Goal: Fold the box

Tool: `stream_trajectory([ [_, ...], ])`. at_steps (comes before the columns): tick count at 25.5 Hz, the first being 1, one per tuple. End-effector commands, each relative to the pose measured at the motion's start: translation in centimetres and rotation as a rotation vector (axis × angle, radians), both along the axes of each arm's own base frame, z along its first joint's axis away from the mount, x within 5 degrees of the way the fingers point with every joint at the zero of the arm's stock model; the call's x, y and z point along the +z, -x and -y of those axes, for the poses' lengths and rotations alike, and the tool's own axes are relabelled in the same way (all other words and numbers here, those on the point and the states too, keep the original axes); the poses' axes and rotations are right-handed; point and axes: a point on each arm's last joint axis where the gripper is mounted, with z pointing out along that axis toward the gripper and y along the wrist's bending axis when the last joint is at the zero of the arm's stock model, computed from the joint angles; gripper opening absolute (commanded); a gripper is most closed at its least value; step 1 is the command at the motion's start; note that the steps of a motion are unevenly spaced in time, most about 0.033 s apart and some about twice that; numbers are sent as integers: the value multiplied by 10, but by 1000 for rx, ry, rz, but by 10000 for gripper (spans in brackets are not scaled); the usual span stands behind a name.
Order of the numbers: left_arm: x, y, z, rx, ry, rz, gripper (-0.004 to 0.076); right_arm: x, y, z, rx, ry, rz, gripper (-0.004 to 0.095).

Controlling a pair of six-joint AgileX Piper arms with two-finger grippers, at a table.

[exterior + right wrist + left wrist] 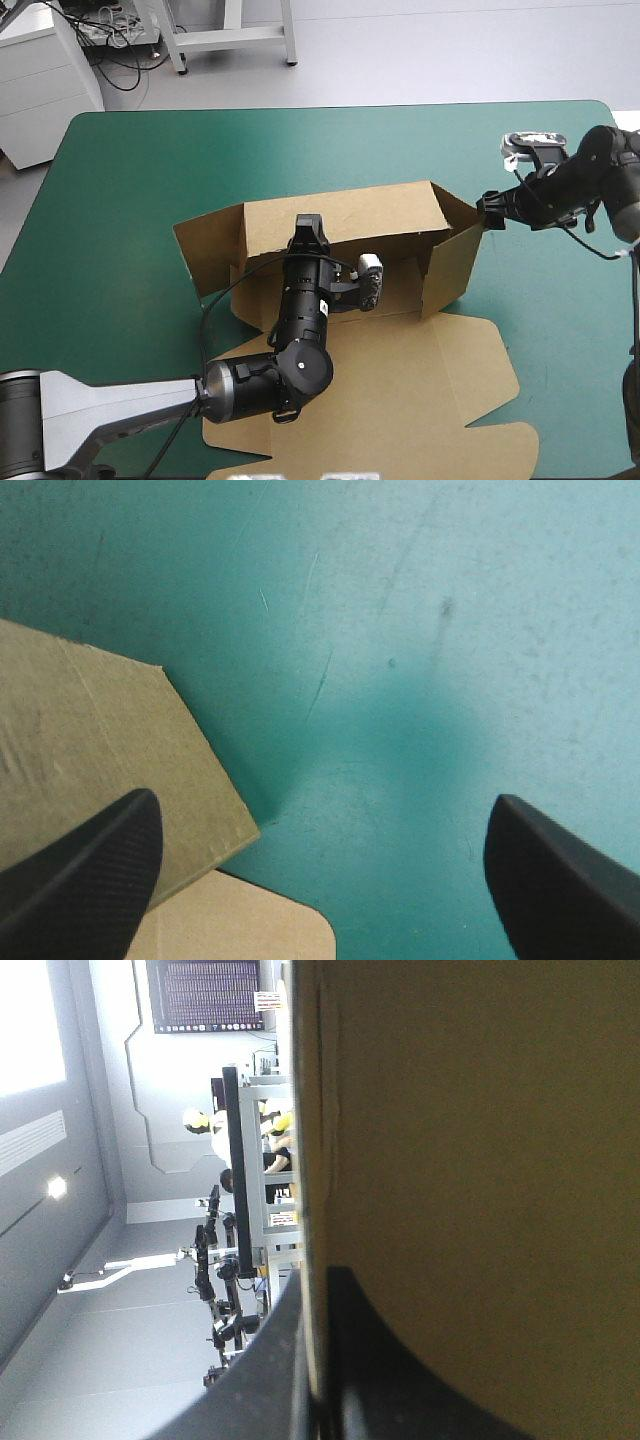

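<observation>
The brown box (350,215) stands in the middle of the table with its back wall and right wall (450,265) raised. Its lid (400,390) lies flat toward the front. My left gripper (305,228) reaches over the tray to the back wall's upper edge. In the left wrist view the gripper (315,1360) is shut on that board (480,1160). My right gripper (490,210) hovers at the box's far right corner, just outside it. Its fingers (322,802) stand open over the cover, with a corner of the box (90,740) beside one of them.
A side flap (210,245) angles out from the box's left end. The teal-green cover (120,200) shows behind the box and to its left and right. The lid's front corner (520,445) lies close to the table's front edge.
</observation>
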Motion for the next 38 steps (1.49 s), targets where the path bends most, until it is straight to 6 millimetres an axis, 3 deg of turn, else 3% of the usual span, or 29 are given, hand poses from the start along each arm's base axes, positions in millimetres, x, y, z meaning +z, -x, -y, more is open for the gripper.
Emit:
stream_trajectory([
  [1,32,2,-3,3,41,157,-32,19,18,0,2,-12,137,766],
  [7,31,2,-2,-12,39,148,-32,28,55,-7,77,-36,227,747],
  [13,31,2,-2,-13,25,150,-32,37,73,-13,118,-86,272,747],
  [21,31,2,-2,-13,25,150,-32,11,81,-18,173,-114,322,747],
  [26,31,2,-2,-13,25,150,-32,12,81,-17,174,-100,351,747],
  [31,31,2,-2,-13,25,150,-32,13,86,-19,111,-166,266,747],
  [34,31,2,-2,-13,25,150,-32,28,88,-22,110,-204,300,747],
  [38,31,2,-2,-13,25,150,-32,66,89,-23,89,-228,410,747],
])
